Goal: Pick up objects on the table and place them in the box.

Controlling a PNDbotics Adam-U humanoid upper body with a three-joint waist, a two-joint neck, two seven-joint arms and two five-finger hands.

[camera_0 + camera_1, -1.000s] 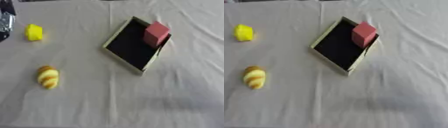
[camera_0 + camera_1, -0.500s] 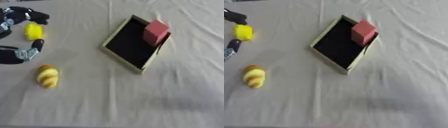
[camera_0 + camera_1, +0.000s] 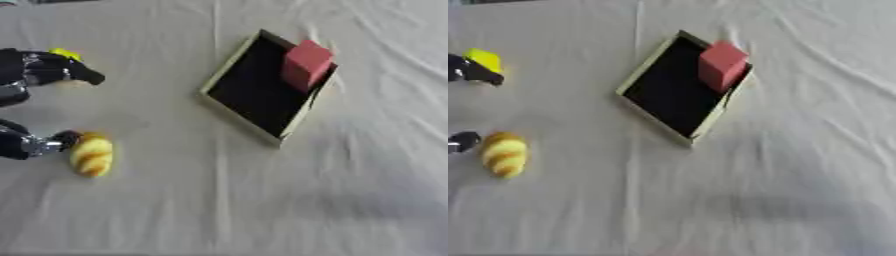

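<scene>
Left hand (image 3: 39, 75) at left edge, fingers spread apart, grasping nothing; fingertips over yellow block (image 3: 483, 59), thumb beside striped yellow object (image 3: 92, 155). Pink block (image 3: 305, 64) sits in box (image 3: 245, 107) on tabletop (image 3: 262, 200).

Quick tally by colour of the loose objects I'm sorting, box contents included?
Pink: 1, the pink block in the box
Yellow: 1, the yellow piece by the left hand
Yellow-and-orange striped: 1, the striped object
Total: 3

The left hand (image 3: 35, 75) is cut off at the picture's edge, its fingers covering most of the yellow object (image 3: 483, 60) behind them.
</scene>
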